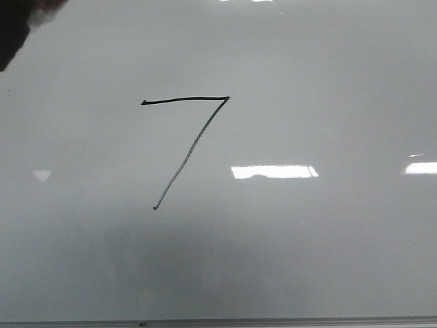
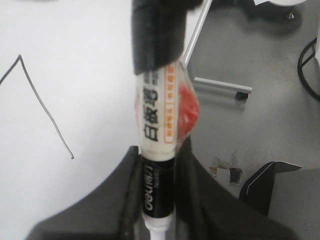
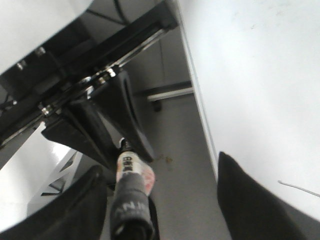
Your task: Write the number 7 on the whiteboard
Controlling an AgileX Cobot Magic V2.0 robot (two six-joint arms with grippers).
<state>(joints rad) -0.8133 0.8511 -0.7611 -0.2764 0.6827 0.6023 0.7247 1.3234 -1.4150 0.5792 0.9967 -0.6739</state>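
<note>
The number 7 (image 1: 184, 100) is drawn in thin black marker on the whiteboard (image 1: 307, 239), left of centre. It also shows in the left wrist view (image 2: 46, 107). My left gripper (image 2: 159, 160) is shut on a whiteboard marker (image 2: 157, 100), off the board's edge over the floor. The marker has a white label and a dark cap end (image 2: 157, 35). In the right wrist view my right gripper (image 3: 160, 167) is open beside the board (image 3: 260, 75). The marker's dark end (image 3: 131, 210) lies between its fingers, near one finger (image 3: 80, 210). I cannot tell whether they touch.
A thin metal strip (image 1: 273, 321) runs along the board's near edge. A blurred dark shape (image 1: 13, 31) sits at the front view's top left corner. Beyond the board's side is grey floor with a metal leg (image 2: 220, 86) and a black object (image 2: 265, 185).
</note>
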